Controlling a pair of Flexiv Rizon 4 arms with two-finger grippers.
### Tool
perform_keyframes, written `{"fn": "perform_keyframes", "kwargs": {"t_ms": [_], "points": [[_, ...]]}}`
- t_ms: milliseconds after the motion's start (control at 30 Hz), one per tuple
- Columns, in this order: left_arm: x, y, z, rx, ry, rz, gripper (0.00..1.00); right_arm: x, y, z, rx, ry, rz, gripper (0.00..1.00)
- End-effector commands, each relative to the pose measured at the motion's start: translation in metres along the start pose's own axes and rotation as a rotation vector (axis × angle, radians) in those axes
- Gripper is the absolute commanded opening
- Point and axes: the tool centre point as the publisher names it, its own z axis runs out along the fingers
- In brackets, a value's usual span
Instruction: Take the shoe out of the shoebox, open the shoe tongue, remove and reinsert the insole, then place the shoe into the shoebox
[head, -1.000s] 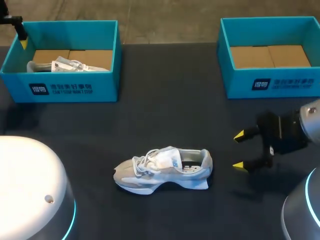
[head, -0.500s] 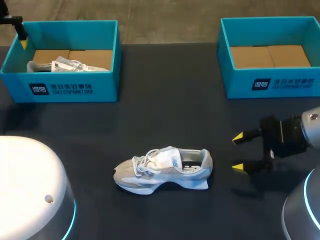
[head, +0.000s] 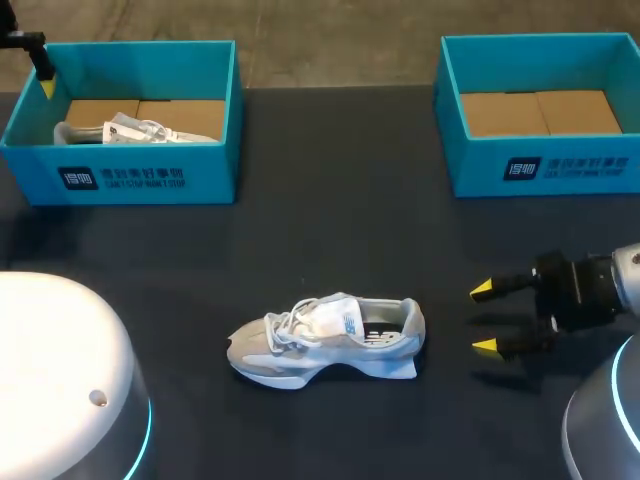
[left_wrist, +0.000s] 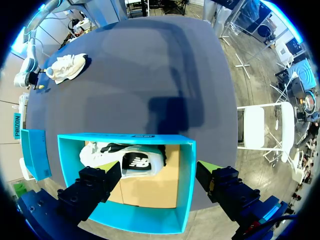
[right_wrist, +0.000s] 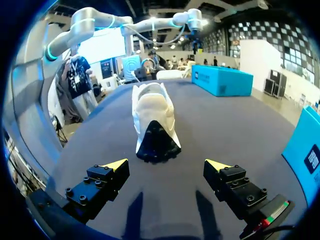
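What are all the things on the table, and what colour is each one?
Table: one, dark grey, under everything.
Shoeboxes: two, blue-green with brown cardboard floors; left box at the far left, right box at the far right.
Loose shoe: one, white and pale grey, lying on the table near the front middle, toe toward the left.
Boxed shoe: one, white with some black, lying inside the left box.
Right gripper: one, black with yellow tips, open, beside the loose shoe's heel and not touching it.
Left gripper: one, black with yellow tips, open, above the left box.
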Motion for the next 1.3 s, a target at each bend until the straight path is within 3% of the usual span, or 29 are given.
{"fn": "perform_keyframes", "kwargs": {"t_ms": [33,667,1300], "points": [[0.000,-0.001,0.000,-0.003,0.002,0.000,1.00,-0.003,-0.003,0.008,-0.009,0.003,-0.008,1.00],[0.000,-0.001,0.000,-0.003,0.002,0.000,1.00,-0.004,-0.001,0.020,-0.016,0.012,-0.034,1.00],[0.000,-0.001,0.000,-0.003,0.002,0.000,1.00,0.012,0.006,0.042,-0.074,-0.022,-0.048,1.00]]}}
